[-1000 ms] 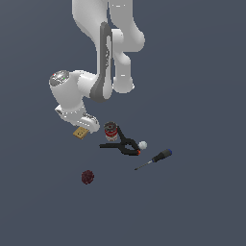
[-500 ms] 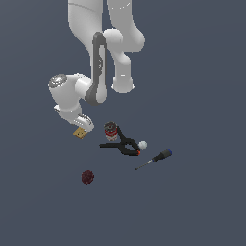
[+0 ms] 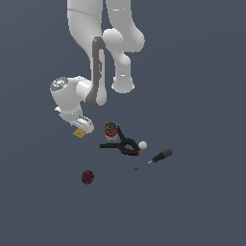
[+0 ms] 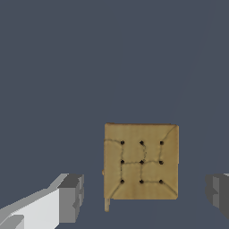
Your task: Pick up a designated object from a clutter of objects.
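Note:
The designated object is a flat tan-yellow square block [image 4: 141, 162] with dark dots on its face. It lies on the grey floor, also in the exterior view [image 3: 80, 133]. My gripper [image 4: 145, 197] is open directly above it, with one grey fingertip [image 4: 71, 198] on one side and the other [image 4: 218, 190] on the far side, not touching it. In the exterior view the gripper [image 3: 82, 126] hangs just over the block. The rest of the clutter lies to the exterior view's right: red-banded can [image 3: 111, 130], black clamp [image 3: 121, 144], white ball [image 3: 142, 144], screwdriver [image 3: 156, 157].
A dark red bumpy ball [image 3: 87, 177] lies apart, nearer the camera in the exterior view. The red-banded can is the closest item to the block. The floor is plain grey.
The arm has shifted slightly and lowered the hand a little toward the tan block. The objects have not moved.

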`<action>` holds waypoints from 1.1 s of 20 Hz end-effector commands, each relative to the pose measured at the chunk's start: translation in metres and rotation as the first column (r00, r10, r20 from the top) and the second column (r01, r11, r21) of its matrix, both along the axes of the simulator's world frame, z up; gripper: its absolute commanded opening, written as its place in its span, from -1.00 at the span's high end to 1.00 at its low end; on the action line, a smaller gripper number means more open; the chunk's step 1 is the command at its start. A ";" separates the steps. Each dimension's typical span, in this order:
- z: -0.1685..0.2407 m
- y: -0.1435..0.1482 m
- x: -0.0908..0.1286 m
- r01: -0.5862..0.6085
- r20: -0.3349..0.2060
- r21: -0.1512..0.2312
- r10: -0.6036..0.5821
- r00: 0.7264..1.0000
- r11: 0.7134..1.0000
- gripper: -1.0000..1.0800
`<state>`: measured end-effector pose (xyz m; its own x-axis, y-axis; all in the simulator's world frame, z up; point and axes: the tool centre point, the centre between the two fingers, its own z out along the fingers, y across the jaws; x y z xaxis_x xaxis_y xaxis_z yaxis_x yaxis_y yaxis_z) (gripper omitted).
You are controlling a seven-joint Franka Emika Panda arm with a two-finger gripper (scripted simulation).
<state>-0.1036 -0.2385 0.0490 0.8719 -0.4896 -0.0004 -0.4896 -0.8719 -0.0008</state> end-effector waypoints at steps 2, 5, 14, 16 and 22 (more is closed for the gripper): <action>-0.016 0.000 -0.001 0.001 -0.001 0.000 -0.001 1.000 1.000 -0.92; -0.028 0.000 -0.001 0.002 0.000 0.000 -0.002 1.000 1.000 -0.92; -0.038 0.000 -0.001 0.002 0.000 0.000 -0.002 1.000 1.000 1.00; -0.038 0.000 -0.001 0.002 0.000 0.000 -0.002 1.000 1.000 1.00; -0.037 0.000 -0.002 0.003 0.000 0.000 -0.003 1.000 1.000 1.00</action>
